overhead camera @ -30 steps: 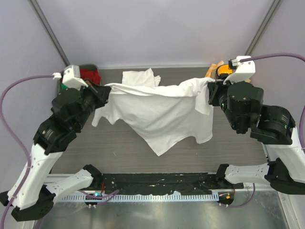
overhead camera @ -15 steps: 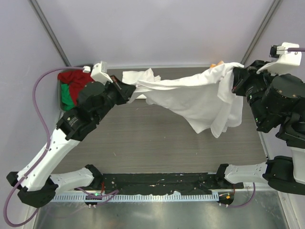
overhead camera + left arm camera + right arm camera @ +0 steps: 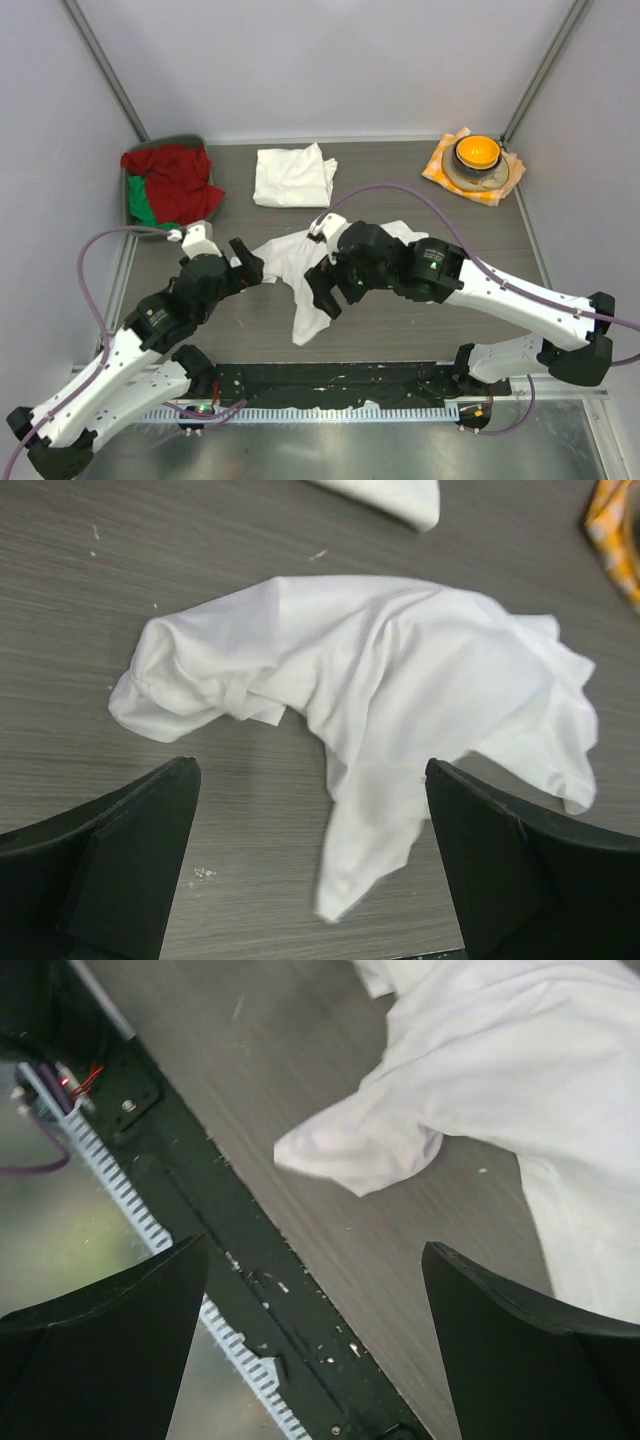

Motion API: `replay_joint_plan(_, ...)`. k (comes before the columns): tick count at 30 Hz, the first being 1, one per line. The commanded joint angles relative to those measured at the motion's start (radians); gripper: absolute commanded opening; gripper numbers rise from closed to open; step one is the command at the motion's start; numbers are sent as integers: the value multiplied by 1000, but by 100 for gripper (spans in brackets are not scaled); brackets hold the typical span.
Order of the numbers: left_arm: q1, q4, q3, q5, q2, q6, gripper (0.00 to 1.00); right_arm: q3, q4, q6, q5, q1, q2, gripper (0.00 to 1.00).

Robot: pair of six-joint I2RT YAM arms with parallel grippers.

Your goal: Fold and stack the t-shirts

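Note:
One white t-shirt (image 3: 292, 268) lies crumpled on the middle of the table, partly under my right arm, with a tail (image 3: 305, 325) trailing toward the near edge. In the left wrist view the same t-shirt (image 3: 390, 680) spreads just beyond my open left gripper (image 3: 310, 775), whose jaws hold nothing. My left gripper (image 3: 250, 265) hovers at the heap's left end. My right gripper (image 3: 322, 295) is over the heap. Its wrist view shows the right gripper (image 3: 315, 1250) open and empty, with the t-shirt (image 3: 500, 1060) ahead of it. A second, folded t-shirt (image 3: 292, 177) lies at the back centre.
A bin of red and green clothes (image 3: 170, 185) stands at the back left. An orange bowl (image 3: 477, 152) sits on a checked cloth (image 3: 438, 165) at the back right. The black base rail (image 3: 330, 380) runs along the near edge, seen close in the right wrist view as the rail (image 3: 170, 1160).
Both grippers opened and let go of the t-shirt they held stretched in the air. It dropped into a crumpled heap, and both arms came down toward the table's middle.

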Motion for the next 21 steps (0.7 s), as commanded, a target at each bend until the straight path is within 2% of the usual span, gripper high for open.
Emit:
replay_joint_plan(1,3,-41,96,-97,-190,-15,100,92,105,-32,4,37,-60,94)
replay_joint_plan(2,3,-47,116,-91,-216,7,100,103,99,-32,216,35,-62,100)
replay_joint_plan(4,3,-51,181,-63,-207,40,100,120,108,-44,377,31,-53,100)
replay_joint_plan(6,3,-74,236,-71,-127,76,100,125,146,-55,527,-4,-34,100)
replay_joint_plan(9,3,-67,250,-69,10,82,100,120,195,-38,498,-98,35,100)
replay_joint_plan(10,3,-56,244,-36,38,70,100,101,205,-26,476,-160,53,100)
replay_joint_plan(14,3,62,173,108,164,-21,98,19,258,14,404,-259,124,99)
replay_joint_plan(16,-6,89,132,168,227,-65,92,-33,258,49,396,-297,136,99)
replay_joint_plan(18,-41,102,103,191,261,-93,87,-71,260,75,395,-356,131,98)
replay_joint_plan(21,-156,110,90,170,341,-148,82,-163,260,112,407,-432,109,98)
